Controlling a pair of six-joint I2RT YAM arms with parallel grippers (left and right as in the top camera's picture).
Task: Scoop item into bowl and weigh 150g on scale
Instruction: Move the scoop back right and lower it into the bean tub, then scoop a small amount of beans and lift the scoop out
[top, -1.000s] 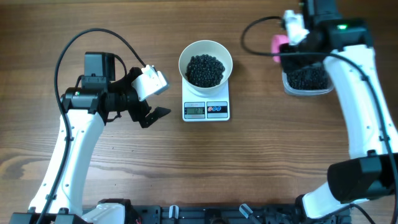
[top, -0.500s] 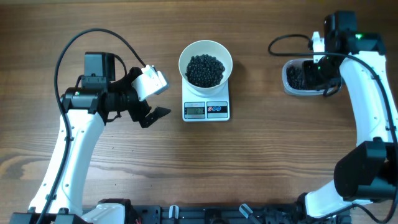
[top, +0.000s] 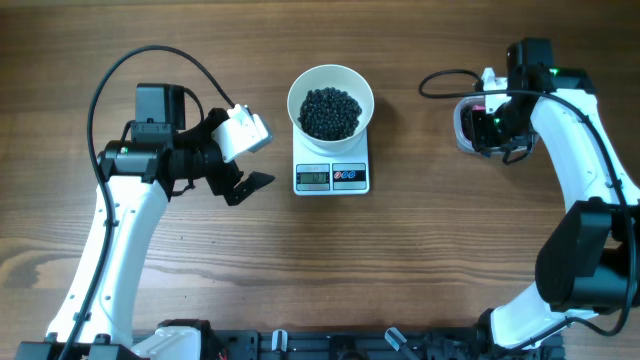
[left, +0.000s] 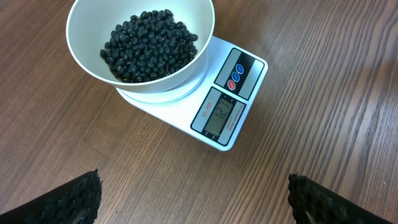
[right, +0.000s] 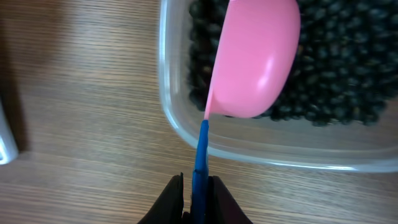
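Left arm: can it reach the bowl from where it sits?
Probably yes. The left gripper is open and faces the bowl on the scale, and nothing stands between them in the left wrist view.

A robotics lab: a white cabled left arm (top: 112, 240) and right arm (top: 577, 155) rise from a black rail (top: 330, 346) edging a wood-grain surface (top: 400, 260).

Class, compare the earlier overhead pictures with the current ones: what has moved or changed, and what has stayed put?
The right gripper, shut on the pink scoop by its handle, came back from beyond the clear tub to over it; the scoop is now over its beans. Nothing was grasped or released. The left gripper, open, the bowl and the scale stayed put.
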